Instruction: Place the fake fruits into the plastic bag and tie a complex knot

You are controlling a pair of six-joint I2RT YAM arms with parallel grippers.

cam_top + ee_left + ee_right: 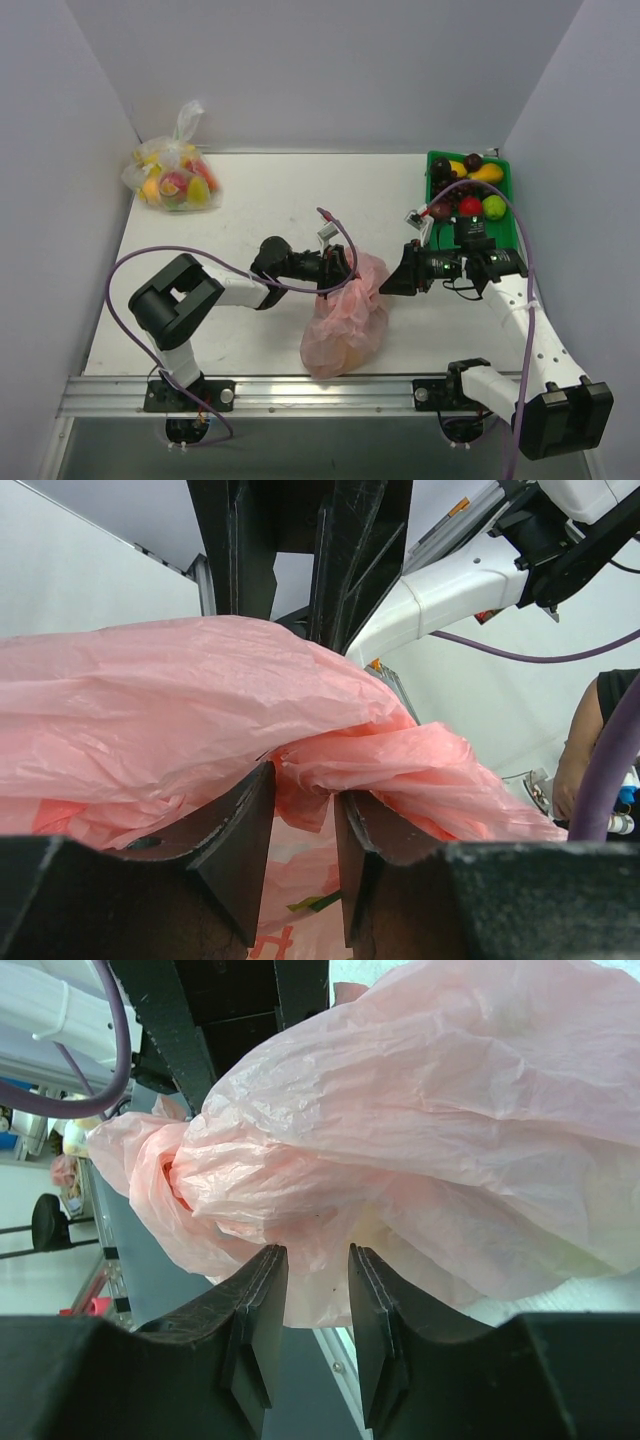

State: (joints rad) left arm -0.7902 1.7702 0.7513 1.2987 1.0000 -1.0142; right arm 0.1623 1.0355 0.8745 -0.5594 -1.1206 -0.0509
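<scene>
Fingers of the left tool [303,792] stand parted around a twisted fold of the thin crinkly pink plastic bag [150,710] — its bulging body lies on the white table [260,190] between both tools. Right tool [318,1258] stands narrowly parted against the bag's side — whether it grips, I cannot tell.

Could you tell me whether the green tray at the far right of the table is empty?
No, the green tray holds several fruits, among them a red apple.

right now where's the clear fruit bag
In the top view, the clear fruit bag sits in the table's far left corner, far from the pink bag.
</scene>
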